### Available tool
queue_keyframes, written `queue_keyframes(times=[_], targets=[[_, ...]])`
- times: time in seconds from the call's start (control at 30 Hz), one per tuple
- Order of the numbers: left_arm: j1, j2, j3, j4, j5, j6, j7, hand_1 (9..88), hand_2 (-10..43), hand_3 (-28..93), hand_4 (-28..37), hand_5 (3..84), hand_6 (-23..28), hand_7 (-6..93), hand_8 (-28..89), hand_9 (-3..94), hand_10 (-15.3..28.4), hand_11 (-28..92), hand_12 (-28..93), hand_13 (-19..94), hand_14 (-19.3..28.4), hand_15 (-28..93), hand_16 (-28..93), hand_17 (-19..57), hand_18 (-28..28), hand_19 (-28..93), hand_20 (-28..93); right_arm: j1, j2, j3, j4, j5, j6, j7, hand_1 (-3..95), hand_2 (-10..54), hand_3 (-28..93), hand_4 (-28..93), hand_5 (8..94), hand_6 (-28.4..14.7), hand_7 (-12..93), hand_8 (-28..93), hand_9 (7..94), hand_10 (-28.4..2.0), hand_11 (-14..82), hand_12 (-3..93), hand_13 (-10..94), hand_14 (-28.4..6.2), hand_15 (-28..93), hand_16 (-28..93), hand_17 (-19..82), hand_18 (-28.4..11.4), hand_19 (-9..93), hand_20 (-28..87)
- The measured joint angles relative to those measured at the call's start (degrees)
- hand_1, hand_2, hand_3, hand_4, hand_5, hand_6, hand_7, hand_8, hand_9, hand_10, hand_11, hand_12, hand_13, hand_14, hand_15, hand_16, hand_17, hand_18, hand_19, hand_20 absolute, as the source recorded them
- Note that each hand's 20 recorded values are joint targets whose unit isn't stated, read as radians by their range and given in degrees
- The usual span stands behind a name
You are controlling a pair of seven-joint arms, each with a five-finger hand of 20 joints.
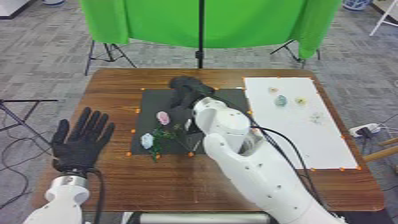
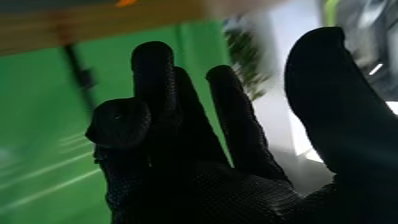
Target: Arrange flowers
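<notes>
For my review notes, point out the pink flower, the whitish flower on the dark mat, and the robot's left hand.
Pink flower [image 1: 163, 118]: head view, on its bloom.
Whitish flower [image 1: 147, 140]: head view, on its bloom.
Left hand [image 1: 77, 150]: head view, on the gloved hand below the fingers.

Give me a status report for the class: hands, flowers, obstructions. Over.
Left hand open, beside dark mat. Right hand open, over mat's far part. Pink flower on mat. Right arm partly blocks mat.
</notes>
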Motion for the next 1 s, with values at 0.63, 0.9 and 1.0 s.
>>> queue_keyframes(times=[0.63,0.9,1.0], targets=[[4.27,-0.65,-0.98,-1.4,-0.19,0.19,2.21,23.3,16.9,75,-28.3,45.0,9.9,9.4,-9,37.2,15.7,19,9,27,15.9,34,-7,-8.7,13.6,35,12,-18.74,27.03,29.53,-5.01,0.68,0.21,5.92,35.7,-9.5,85,-28,36.1,-6.3,13,-12,30.0,-20.0,8.4,12.8,23,-19.9,27,14,13,-22.5,67,30],[3.7,-0.65,-0.9,-1.33,-0.19,0.42,2.25,23.4,16.9,75,-28.3,45.1,10.0,9.4,-9,37.5,15.7,20,9,27,15.8,35,-7,-8.7,13.6,35,12,-19.72,27.05,31.41,0.86,3.79,-0.85,9.2,42.4,-9.5,85,-28,36.1,-5.4,17,-14,35.4,-17.4,13.4,12.2,40,-14.8,45,12,22,-22.9,80,33],[3.57,-0.65,-0.86,-1.34,-0.24,0.5,2.3,23.4,16.9,75,-28.3,45.1,10.1,9.5,-9,37.5,15.7,20,9,27,15.8,35,-7,-8.7,13.6,35,12,-19.19,26.8,30.79,1.99,4.41,-1.63,9.48,48.4,-9.5,82,-28,45.7,-3.6,20,-15,50.5,-15.5,23.0,14.6,52,-12.3,58,18,26,-22.5,85,35]])
